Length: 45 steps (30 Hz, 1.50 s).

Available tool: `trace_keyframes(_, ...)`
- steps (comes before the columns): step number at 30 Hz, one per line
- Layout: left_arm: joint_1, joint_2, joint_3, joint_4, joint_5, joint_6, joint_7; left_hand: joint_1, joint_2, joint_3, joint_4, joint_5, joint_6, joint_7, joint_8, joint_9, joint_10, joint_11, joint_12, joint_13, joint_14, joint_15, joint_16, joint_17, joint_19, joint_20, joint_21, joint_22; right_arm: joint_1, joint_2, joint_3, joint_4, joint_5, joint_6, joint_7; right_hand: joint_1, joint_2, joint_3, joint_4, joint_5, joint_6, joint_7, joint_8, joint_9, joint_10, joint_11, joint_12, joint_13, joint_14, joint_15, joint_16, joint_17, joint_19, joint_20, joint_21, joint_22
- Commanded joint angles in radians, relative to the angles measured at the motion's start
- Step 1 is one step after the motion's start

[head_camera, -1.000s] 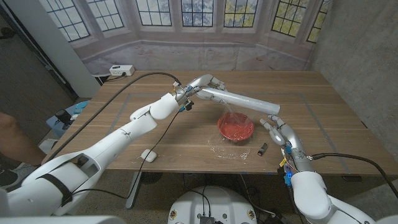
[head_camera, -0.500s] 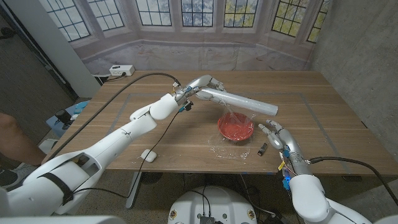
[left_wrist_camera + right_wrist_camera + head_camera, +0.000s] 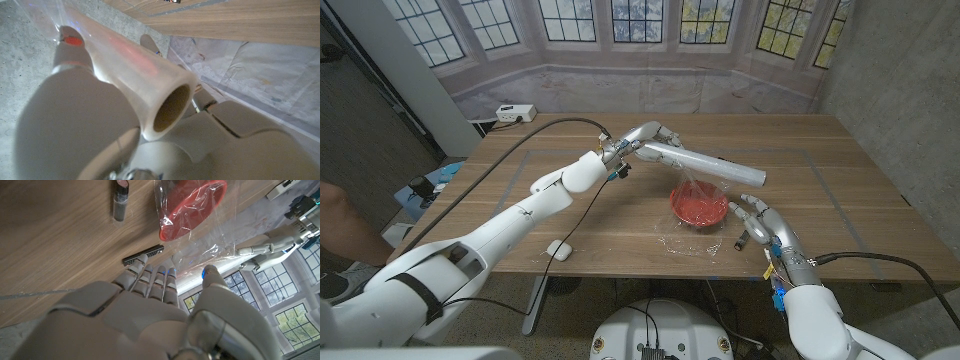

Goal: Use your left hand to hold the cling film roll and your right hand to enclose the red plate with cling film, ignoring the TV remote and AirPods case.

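Observation:
My left hand [image 3: 645, 135] grips one end of the cling film roll [image 3: 708, 166] and holds it slanted in the air behind the red plate [image 3: 699, 205]. In the left wrist view the roll's hollow end [image 3: 165, 102] sits inside that hand [image 3: 75, 120]. A sheet of film [image 3: 692, 238] hangs from the roll, drapes over the plate and spreads onto the table in front of it. My right hand [image 3: 761, 222] is just right of the plate, fingers apart, holding nothing. The right wrist view shows this hand [image 3: 150, 305] above the wood, short of the wrapped plate [image 3: 192, 210].
A small black cylinder [image 3: 742, 240] lies just in front of my right hand. The white AirPods case [image 3: 557, 250] sits near the front left edge. A power strip [image 3: 515, 112] lies on the table's far left corner. Part of a person [image 3: 335, 215] shows at the left edge.
My right hand has moved left and a little toward me, closer to the plate. The free end of the roll has shifted slightly. The left hand has stayed put.

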Motion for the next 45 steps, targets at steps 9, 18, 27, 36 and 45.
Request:
trace_keyframes(9,-0.050,-0.046,0.029,0.134,0.061,-0.084,0.077,0.323,0.326,-0.006,0.000,0.003,0.004,-0.004,0.006,0.003,0.001,0.000,-0.001,0.002,-0.001,-0.001,-0.005,0.001,0.001,-0.009,0.002,0.003,0.052,-0.057,-0.122,-0.053,-0.103,-0.123,0.012,0.014,0.002,0.007,-0.001,0.005,0.007,0.004,0.004,0.003,0.010,0.003,0.000,0.004,0.019,-0.051,0.004,0.002,0.019,-0.044,0.005,0.001)
trace_keyframes(18,-0.081,-0.070,0.047,0.212,0.084,-0.130,0.123,0.323,0.327,-0.006,0.000,0.003,0.006,-0.006,0.007,0.003,0.002,0.000,0.000,0.004,0.000,-0.001,-0.005,0.001,0.001,-0.009,0.002,0.003,0.150,-0.083,-0.271,-0.062,-0.221,-0.277,0.032,0.015,0.001,0.007,-0.001,0.005,0.008,0.006,0.004,0.003,0.013,0.007,0.000,0.004,0.029,-0.051,0.007,0.002,0.032,-0.048,0.009,0.001)
trace_keyframes(27,-0.108,-0.085,0.064,0.276,0.089,-0.171,0.144,0.323,0.326,-0.007,0.000,0.002,0.005,-0.004,0.007,0.002,0.003,0.000,0.002,0.006,-0.002,-0.001,-0.006,0.000,0.000,-0.010,0.002,0.003,0.240,-0.068,-0.434,-0.042,-0.354,-0.416,0.032,0.018,0.001,0.008,-0.003,0.005,0.019,0.009,0.007,0.003,0.022,0.010,0.003,0.003,0.045,-0.049,0.012,0.002,0.051,-0.044,0.013,0.000)
trace_keyframes(36,-0.137,-0.096,0.079,0.335,0.089,-0.209,0.152,0.322,0.326,-0.007,0.001,0.002,0.006,-0.005,0.008,0.002,0.003,-0.001,0.002,0.007,-0.001,-0.001,-0.006,0.000,0.000,-0.010,0.002,0.003,0.323,-0.055,-0.567,-0.010,-0.459,-0.528,0.066,0.022,0.001,0.009,-0.004,0.005,0.036,0.010,0.012,0.003,0.040,0.010,0.008,0.003,0.065,-0.052,0.018,0.002,0.073,-0.044,0.017,0.000)
trace_keyframes(45,-0.169,-0.111,0.095,0.398,0.096,-0.250,0.166,0.322,0.326,-0.007,0.001,0.002,0.008,-0.005,0.009,0.002,0.002,-0.001,0.001,0.006,-0.002,-0.001,-0.006,-0.001,0.000,-0.011,0.002,0.003,0.371,-0.037,-0.661,0.044,-0.545,-0.581,0.076,0.031,0.009,0.016,-0.007,0.006,0.048,0.008,0.014,0.003,0.050,0.004,0.009,0.003,0.084,-0.057,0.023,0.002,0.092,-0.047,0.019,0.000)
